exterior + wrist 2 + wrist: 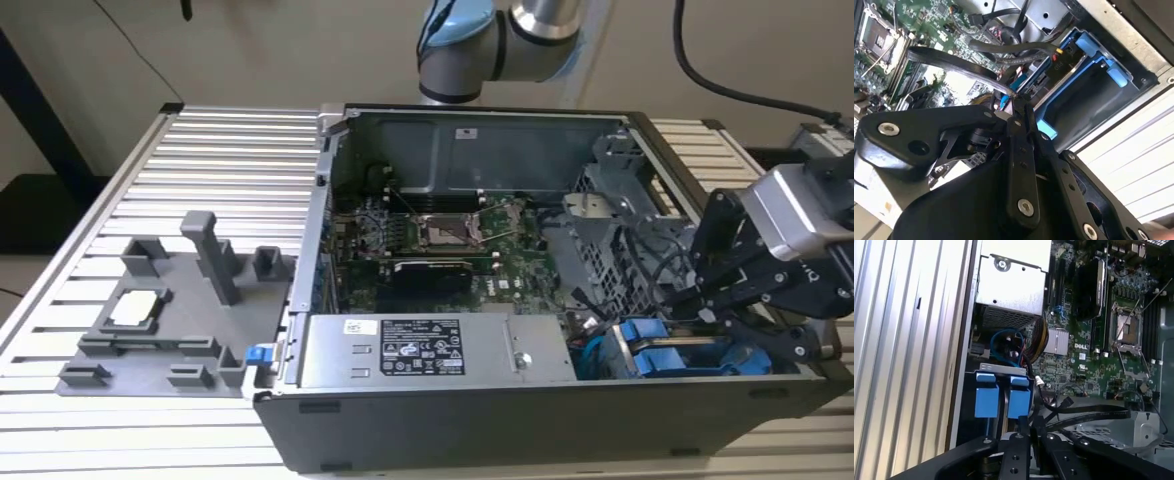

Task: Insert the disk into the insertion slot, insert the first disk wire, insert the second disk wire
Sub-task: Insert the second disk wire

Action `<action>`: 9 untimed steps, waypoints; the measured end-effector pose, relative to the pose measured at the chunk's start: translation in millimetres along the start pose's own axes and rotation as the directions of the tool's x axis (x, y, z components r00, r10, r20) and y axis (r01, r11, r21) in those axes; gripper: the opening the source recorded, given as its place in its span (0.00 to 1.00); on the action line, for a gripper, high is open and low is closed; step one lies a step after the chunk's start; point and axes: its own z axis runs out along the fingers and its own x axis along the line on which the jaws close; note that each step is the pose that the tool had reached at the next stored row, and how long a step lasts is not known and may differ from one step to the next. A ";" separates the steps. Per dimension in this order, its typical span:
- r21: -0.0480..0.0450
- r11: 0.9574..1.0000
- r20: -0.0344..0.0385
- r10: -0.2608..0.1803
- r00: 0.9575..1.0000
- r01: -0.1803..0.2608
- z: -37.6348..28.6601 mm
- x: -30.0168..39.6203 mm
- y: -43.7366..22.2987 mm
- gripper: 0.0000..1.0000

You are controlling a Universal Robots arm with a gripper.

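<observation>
Two blue carrier fronts [986,395] [1019,397] sit side by side in the drive bay at the case's near corner on the exterior view's right [661,348]; I cannot tell which one holds the disk. In the second wrist view a blue carrier frame [1094,47] lies in the dark insertion slot [1079,107], with a black connector edge [1054,65] facing my gripper. My gripper [703,300] [1015,107] [1030,422] hangs just behind that edge, inside the case. Its fingers are pressed together on the end of a flat black disk wire [954,62].
The open case [307,300] lies on a slatted metal table [200,180]. The motherboard [441,235], power supply box [414,350] and grey perforated cage [601,240] surround the gripper. Loose black cables [1089,414] run beside it. A grey fixture plate [160,320] sits on the exterior view's left.
</observation>
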 end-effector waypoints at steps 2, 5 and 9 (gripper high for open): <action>0.000 1.000 0.001 0.001 1.000 -0.001 2.8 2.0 -1.9 0.15; 0.002 1.000 0.004 0.007 1.000 -0.007 6.4 4.1 -4.6 0.15; 0.003 1.000 0.008 0.008 1.000 -0.008 6.6 4.4 -6.7 0.15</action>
